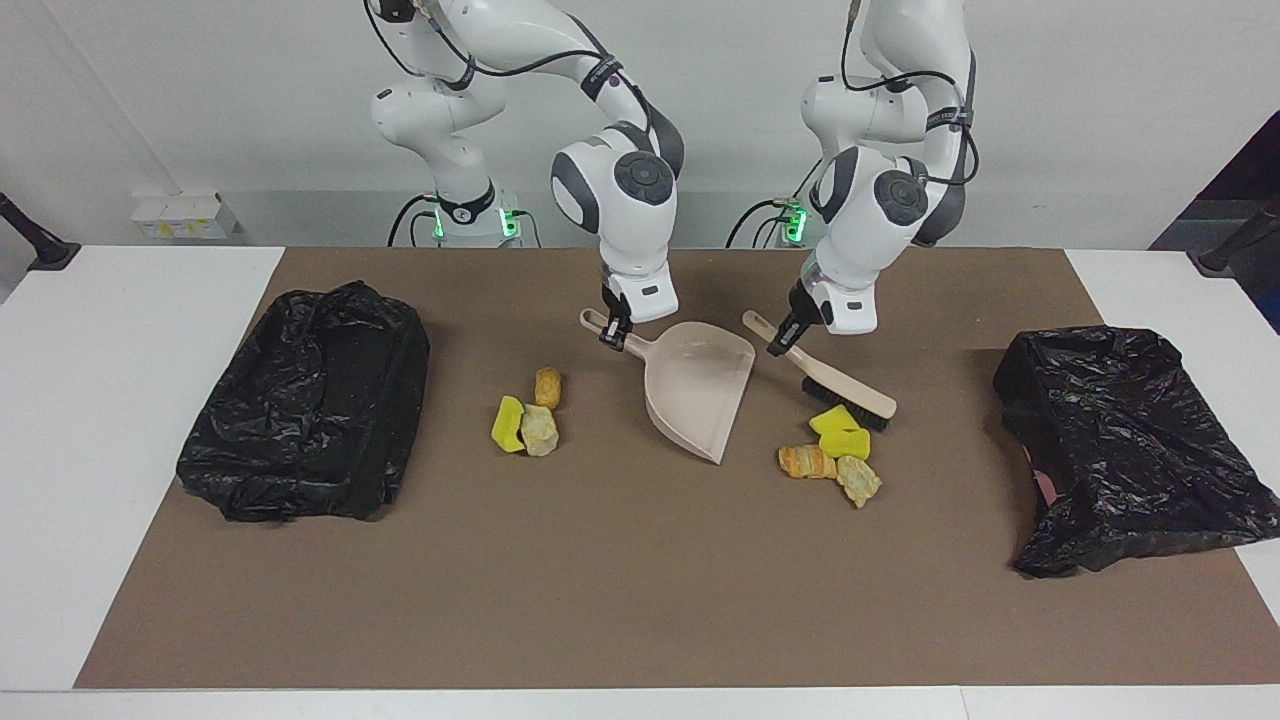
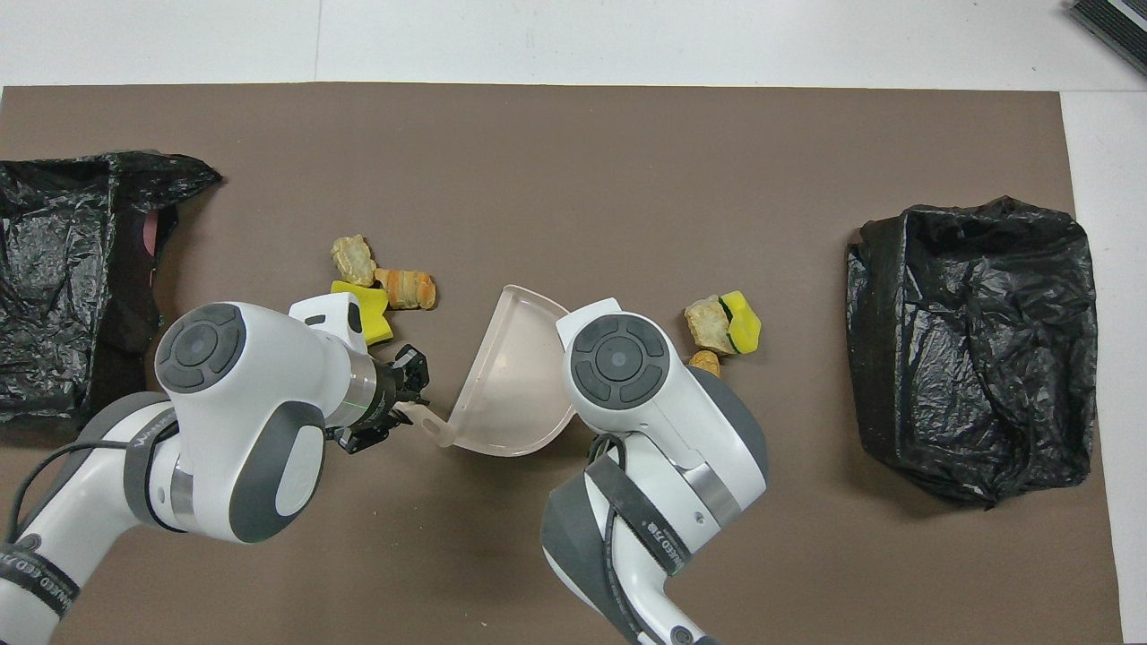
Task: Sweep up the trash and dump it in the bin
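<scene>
Right pincer [image 1: 613, 338]: clenched on handle of beige plastic dustpan [image 1: 700, 395], mid-tabletop; pan mouth tilted down, lip toward the trash on left arm's side.
Left pincer [image 1: 783, 338]: clenched on handle of beige brush w/ black bristles [image 1: 840, 385]; bristle end touching the yellow lumps.
Trash, grp A [image 1: 835, 452]: 2 bright yellow sponge chunks, 1 orange-brown bread-like piece, 1 pale beige stone-like bit, bunched just beside brush head, farther from robots than it, near dustpan lip.
Trash, grp B [image 1: 528, 418]: 1 yellow, 1 beige, 1 orange-brown, bunched toward right arm's end, beside dustpan, apart from it.
Surface: white tabletop [image 1: 110, 330] under brown mat [image 1: 620, 580].
Bins: crumpled black plastic bag-lined bin at right arm's end [image 1: 305, 400]; second at left arm's end [image 1: 1125, 450], well apart from trash.
Room: plain white wall [image 1: 200, 100]; small white box [image 1: 180, 215] at tabletop edge.
</scene>
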Robot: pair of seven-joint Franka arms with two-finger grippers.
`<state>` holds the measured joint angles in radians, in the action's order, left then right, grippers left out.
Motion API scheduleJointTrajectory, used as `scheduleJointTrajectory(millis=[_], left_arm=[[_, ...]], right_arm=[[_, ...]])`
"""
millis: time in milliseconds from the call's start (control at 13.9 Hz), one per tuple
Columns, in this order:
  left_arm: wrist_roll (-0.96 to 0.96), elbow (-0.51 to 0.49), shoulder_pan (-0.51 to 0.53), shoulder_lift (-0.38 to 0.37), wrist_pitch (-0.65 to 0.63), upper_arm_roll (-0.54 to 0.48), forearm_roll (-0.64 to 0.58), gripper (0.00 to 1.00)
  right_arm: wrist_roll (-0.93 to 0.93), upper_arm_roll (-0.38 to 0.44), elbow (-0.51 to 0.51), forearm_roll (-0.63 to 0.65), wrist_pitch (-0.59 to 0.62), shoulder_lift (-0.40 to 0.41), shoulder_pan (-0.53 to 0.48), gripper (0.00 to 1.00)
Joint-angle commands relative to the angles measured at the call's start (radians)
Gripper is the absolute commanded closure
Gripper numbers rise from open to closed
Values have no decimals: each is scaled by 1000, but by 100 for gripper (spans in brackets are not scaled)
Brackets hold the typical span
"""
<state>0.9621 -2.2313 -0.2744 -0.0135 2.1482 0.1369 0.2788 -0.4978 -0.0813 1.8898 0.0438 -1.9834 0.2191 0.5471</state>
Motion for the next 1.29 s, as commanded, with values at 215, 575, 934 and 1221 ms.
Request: scheduleJointTrajectory(millis=[215, 575, 934, 1221], left_arm=[[-438, 21, 75, -6, -175, -48, -119, 100], [-684, 78, 75, 12, -235, -132, -240, 100], [-951, 39, 103, 4, -160, -135, -271, 100], [-1008, -4, 51, -3, -134, -132, -271, 100]], right_arm=[[163, -1, -5, -16, -6, -1, 17, 100], [162, -1, -5, 4, -14, -1, 27, 100], [154, -2, -12, 38, -44, 2, 34, 100], [154, -3, -12, 36, -48, 2, 34, 100]])
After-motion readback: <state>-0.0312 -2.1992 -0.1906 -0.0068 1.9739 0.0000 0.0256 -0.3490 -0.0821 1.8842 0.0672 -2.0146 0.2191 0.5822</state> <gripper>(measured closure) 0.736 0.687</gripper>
